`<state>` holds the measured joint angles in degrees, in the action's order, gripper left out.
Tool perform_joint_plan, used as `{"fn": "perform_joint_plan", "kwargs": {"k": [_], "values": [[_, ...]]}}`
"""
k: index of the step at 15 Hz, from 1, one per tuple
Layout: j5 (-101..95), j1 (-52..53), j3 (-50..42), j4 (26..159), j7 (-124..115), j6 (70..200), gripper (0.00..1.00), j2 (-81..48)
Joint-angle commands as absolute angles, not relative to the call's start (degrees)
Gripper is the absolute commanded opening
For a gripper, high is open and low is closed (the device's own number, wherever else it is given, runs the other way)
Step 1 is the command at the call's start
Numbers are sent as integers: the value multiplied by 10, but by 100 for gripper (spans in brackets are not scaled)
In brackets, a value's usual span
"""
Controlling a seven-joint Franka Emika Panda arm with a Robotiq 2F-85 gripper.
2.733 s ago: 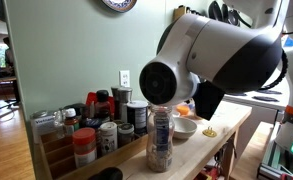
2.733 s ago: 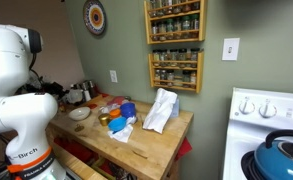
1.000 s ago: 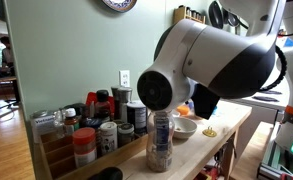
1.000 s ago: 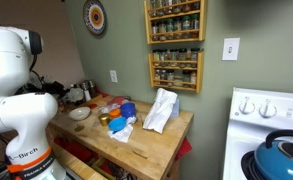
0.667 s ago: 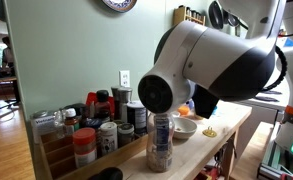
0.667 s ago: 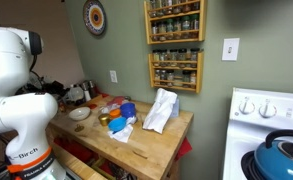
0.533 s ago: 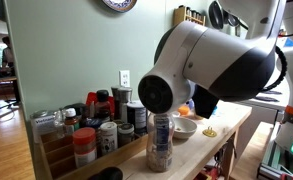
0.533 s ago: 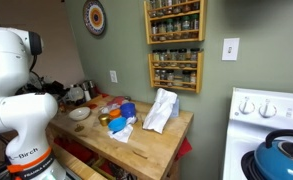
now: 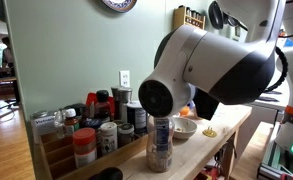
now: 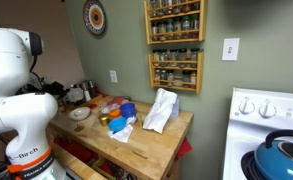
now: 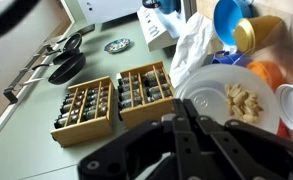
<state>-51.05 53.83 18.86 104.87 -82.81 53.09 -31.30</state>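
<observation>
In the wrist view my gripper (image 11: pixel 181 119) comes in from the bottom with its black fingers pressed together and the rim of a translucent bowl between them. It holds the bowl tilted high above the counter, with a few pale nuts (image 11: pixel 248 100) inside. A crumpled white cloth (image 11: pixel 193 45), a blue cup (image 11: pixel 231 15) and a gold-lidded jar (image 11: pixel 256 32) lie beyond the bowl. In both exterior views only the arm's white body (image 9: pixel 216 65) (image 10: pixel 16 90) shows; the fingers are hidden. The cloth (image 10: pixel 161 110) lies on the wooden counter (image 10: pixel 156 148).
Two wooden spice racks (image 10: pixel 176 70) hang on the green wall above the counter. A stove (image 10: pixel 271 110) with a blue kettle (image 10: pixel 281 155) stands beside it. Several spice jars (image 9: pixel 86 135), a tall shaker (image 9: pixel 160 145) and a small bowl (image 9: pixel 184 127) crowd the counter's other end.
The arm's white body has shifted slightly in one exterior view. The gripper stays shut and nothing on the counter has moved.
</observation>
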Motion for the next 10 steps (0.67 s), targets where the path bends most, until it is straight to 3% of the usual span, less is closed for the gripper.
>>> {"fn": "perform_joint_plan", "kwargs": {"k": [1,10], "values": [[-498,535,192,1044,-812,547,1,-313],[-452,485,193,1095,-761,671,1,-243]]}}
